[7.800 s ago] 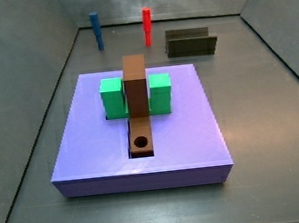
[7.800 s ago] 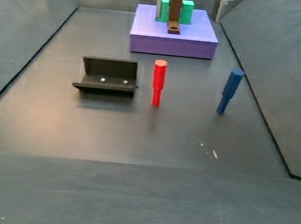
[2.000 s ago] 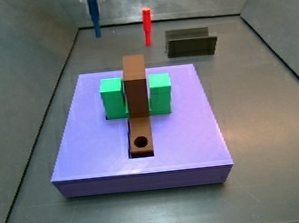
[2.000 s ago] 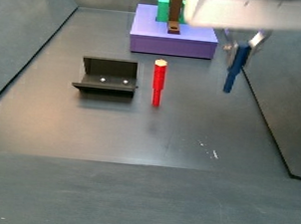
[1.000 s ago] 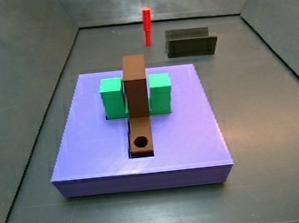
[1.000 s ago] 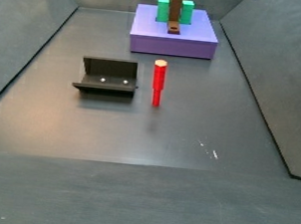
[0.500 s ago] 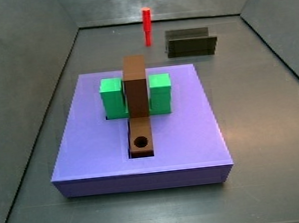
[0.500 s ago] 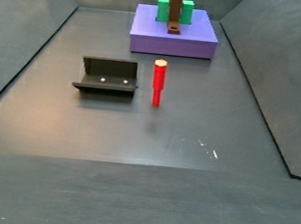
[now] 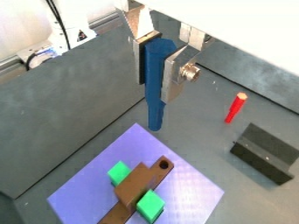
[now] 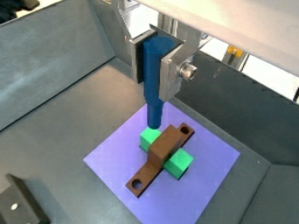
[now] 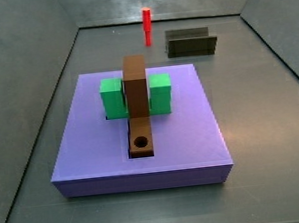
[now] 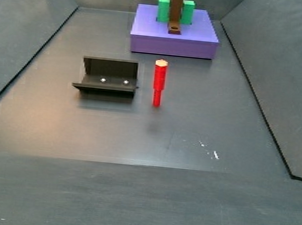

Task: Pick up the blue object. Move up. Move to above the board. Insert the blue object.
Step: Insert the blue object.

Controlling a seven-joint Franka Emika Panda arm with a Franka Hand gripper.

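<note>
the end effector (image 9: 162,63) is high up, out of both side views, and its silver fingers (image 10: 172,66) squeeze the thin blue stick (image 9: 156,83), which hangs straight down. a moment ago the stick stood on the floor by the thin red stick (image 11: 147,24); now that spot is bare, so the lift looks done. far below are the flat purple slab (image 10: 211,166) and the long brown wooden board (image 10: 159,157) between green blocks (image 10: 177,158). its round hole (image 10: 140,182) sits off to the side, so the stick must move over it next.
</note>
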